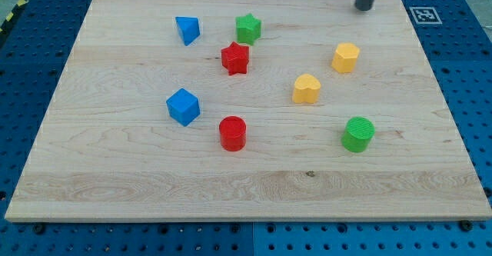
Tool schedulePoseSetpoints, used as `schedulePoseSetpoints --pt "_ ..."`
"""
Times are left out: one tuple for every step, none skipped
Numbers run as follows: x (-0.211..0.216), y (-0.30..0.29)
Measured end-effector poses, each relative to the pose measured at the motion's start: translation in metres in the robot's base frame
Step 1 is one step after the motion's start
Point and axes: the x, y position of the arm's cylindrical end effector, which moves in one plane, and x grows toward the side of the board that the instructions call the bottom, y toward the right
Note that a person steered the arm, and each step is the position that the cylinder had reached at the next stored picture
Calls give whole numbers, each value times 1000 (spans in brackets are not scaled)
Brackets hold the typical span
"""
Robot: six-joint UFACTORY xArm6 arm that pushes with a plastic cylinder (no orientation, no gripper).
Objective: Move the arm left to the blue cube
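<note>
The blue cube point(183, 106) lies on the wooden board point(115, 164), left of the middle. My tip point(363, 8) is at the view's top right, near the board's top edge, far to the right of and above the blue cube. It touches no block. The nearest block to my tip is the yellow hexagonal block point(346, 57), below it.
A blue triangular block point(187, 30), a green star point(248, 28) and a red star point(235, 58) lie at the upper middle. A red cylinder point(232, 133), a yellow heart-like block point(306, 88) and a green cylinder point(358, 134) lie lower. A printed marker point(423, 14) sits at top right.
</note>
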Motion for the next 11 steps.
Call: schedulePoseSetpoints --pt "2 -54" --pt "4 -110" --pt "8 -169" --pt "11 -223" --pt "13 -279" --pt "15 -337" --pt "16 -350" --pt "69 -361" --pt "147 -375" --pt "215 -378" --pt "217 -378"
